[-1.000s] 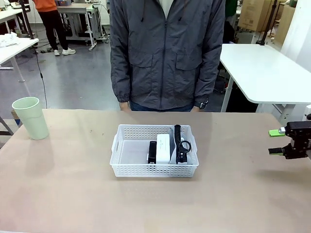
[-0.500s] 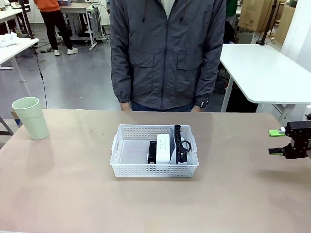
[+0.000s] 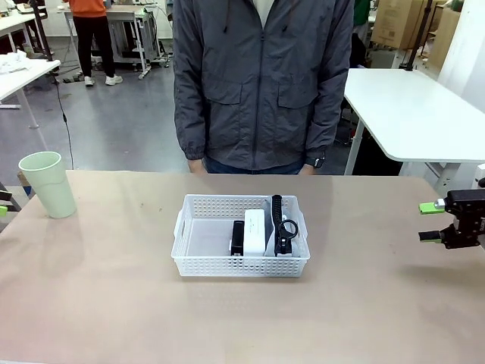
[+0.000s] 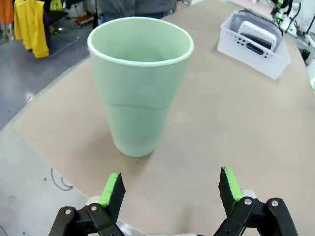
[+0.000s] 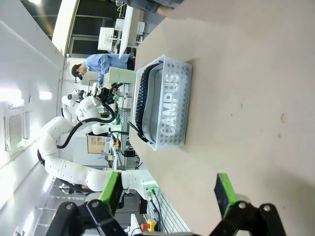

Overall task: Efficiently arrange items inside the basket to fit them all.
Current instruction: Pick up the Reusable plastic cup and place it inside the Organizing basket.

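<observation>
The pale green cup [image 3: 48,184] stands upright near the table's far left corner. In the left wrist view the cup [image 4: 140,83] is just ahead of my left gripper [image 4: 171,189], which is open and does not touch it. The white basket [image 3: 227,265] sits mid-table and holds a small black block [image 3: 238,237], a white box [image 3: 255,231] and the grey pouch with its black strap [image 3: 282,227] on edge. My right gripper [image 3: 432,221] hovers open at the table's right edge, and its gripper [image 5: 170,191] faces the basket [image 5: 172,140], where the "CAMPUS" pouch [image 5: 170,103] shows through the wall.
A person in a grey jacket [image 3: 261,83] stands at the table's far side behind the basket, arms down. The left half of the basket floor [image 3: 206,236] is bare. Open tabletop lies between the cup and the basket. A white table [image 3: 409,106] stands at the back right.
A small part of my left gripper has come into the front view's left edge beside the cup. The right gripper, the basket and its contents have not moved.
</observation>
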Robot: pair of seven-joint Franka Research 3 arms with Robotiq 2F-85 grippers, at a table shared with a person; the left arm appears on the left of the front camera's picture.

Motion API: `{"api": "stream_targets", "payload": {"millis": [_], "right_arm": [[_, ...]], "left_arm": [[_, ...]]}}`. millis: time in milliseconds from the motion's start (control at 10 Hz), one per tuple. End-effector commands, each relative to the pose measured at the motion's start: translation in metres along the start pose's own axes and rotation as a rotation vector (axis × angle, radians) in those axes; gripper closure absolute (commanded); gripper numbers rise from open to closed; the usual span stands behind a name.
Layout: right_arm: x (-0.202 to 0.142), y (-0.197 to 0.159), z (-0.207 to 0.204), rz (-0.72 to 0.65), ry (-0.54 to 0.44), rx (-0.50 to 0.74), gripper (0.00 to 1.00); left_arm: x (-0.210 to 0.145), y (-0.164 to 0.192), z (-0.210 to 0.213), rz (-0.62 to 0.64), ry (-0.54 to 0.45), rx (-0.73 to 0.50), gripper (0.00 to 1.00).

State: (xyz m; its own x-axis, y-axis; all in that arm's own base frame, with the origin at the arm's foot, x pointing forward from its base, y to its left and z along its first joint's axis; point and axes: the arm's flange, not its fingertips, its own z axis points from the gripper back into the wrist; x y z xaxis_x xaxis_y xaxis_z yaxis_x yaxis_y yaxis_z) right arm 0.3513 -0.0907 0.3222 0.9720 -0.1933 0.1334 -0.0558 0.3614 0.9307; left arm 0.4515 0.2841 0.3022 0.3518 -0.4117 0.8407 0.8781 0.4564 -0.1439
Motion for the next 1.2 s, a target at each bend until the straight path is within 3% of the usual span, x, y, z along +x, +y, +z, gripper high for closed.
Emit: {"api": "stream_targets", "payload": {"millis": [0,600,900,1100], "right_arm": [[-0.002,0.003,0.003,-0.006,0.013,0.000,0.00],[-0.002,0.003,0.003,-0.006,0.013,0.000,0.00],[-0.002,0.003,0.003,-0.006,0.013,0.000,0.00],[-0.002,0.003,0.003,-0.006,0.013,0.000,0.00]], "left_arm": [[0.000,0.011,-0.007,-0.065,-0.019,-0.025,0.00],[-0.001,0.033,-0.054,-0.103,0.021,-0.190,0.00],[0.001,0.039,-0.061,-0.115,-0.003,-0.158,0.00],[0.001,0.046,-0.065,-0.125,-0.027,-0.061,0.00]]}}
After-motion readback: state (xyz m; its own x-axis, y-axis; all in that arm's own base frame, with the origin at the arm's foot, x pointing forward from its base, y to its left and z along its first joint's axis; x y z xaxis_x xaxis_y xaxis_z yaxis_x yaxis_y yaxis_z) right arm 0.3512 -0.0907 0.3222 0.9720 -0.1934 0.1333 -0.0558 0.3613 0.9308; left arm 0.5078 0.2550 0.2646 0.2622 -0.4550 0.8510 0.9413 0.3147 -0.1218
